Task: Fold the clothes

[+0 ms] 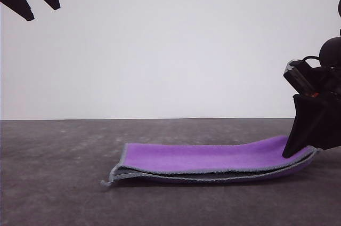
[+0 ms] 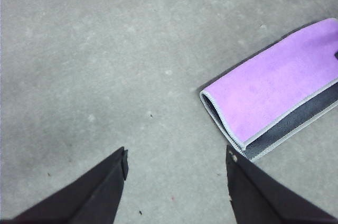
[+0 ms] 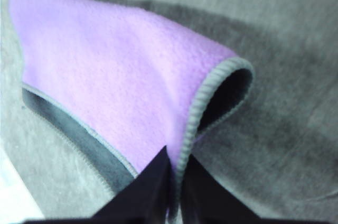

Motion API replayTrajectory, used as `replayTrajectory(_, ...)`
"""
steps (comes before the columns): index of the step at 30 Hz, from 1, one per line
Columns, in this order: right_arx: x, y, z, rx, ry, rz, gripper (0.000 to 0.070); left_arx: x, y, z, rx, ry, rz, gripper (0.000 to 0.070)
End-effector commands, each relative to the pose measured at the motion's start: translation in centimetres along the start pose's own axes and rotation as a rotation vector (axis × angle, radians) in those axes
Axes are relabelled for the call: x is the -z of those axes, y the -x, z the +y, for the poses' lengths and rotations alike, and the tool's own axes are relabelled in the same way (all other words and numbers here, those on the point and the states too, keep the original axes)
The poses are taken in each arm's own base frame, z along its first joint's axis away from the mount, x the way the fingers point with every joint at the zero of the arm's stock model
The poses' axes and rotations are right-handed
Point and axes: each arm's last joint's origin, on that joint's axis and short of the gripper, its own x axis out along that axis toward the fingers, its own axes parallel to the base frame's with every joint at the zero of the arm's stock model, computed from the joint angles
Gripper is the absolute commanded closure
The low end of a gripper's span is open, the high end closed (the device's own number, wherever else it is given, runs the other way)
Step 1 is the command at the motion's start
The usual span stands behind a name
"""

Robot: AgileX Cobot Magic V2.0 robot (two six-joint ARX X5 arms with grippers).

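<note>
The clothes are one small cloth (image 1: 213, 158) lying folded in half on the grey table, purple face up, dark grey inside, light grey edging. My right gripper (image 1: 296, 151) is low at the cloth's right end, shut on its edge. In the right wrist view the right gripper (image 3: 177, 174) pinches the grey stitched edge of the cloth (image 3: 105, 76), and that corner curls up. My left gripper (image 1: 42, 11) hangs high at the upper left, open, far from the cloth. The left wrist view shows the left gripper (image 2: 177, 163) over bare table, the cloth (image 2: 274, 86) off to one side.
The grey speckled table (image 1: 58, 183) stretches left of and in front of the cloth. A plain white wall (image 1: 170, 50) stands behind the table's far edge.
</note>
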Motion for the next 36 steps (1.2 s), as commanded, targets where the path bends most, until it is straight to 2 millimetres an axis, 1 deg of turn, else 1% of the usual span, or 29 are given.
replayTrajectory(1,-0.2,-0.3,-0.1,-0.02,0.002,0.001,0.0698,-0.3,0.0,-0.1,-0.001,-0.001,-0.008,0.0347)
replayTrajectory(5,-0.5,-0.3,1.0,-0.126,0.05,-0.022,0.0698,-0.3,0.0,-0.1,-0.001,-0.002,-0.01,0.0347)
replayTrajectory(9,-0.7,-0.9,2.9,-0.23,0.121,-0.023,0.0698,-0.3,0.0,-0.1,-0.002,-0.002,-0.012,0.0347)
replayTrajectory(14,-0.9,-2.8,5.4,-0.276,0.195,0.007,0.0698,-0.3,0.0,-0.1,-0.001,-0.001,-0.012,0.0347)
replayTrajectory(17,-1.1,-4.4,7.3,-0.29,0.242,0.017,0.0698,-0.3,0.0,-0.1,-0.001,-0.001,-0.012,0.0347)
replayTrajectory(24,-1.2,-7.2,11.4,-0.319,0.324,-0.016,0.0698,-0.3,0.0,-0.1,-0.001,0.003,-0.012,0.0346)
replayTrajectory(28,-1.0,-8.0,12.6,-0.312,0.343,-0.026,0.0698,-0.3,0.0,-0.1,-0.001,0.004,-0.01,0.0347)
replayTrajectory(36,-0.8,-8.5,13.4,-0.311,0.356,-0.033,0.0689,-0.3,0.0,-0.1,0.0,0.008,-0.009,0.0346)
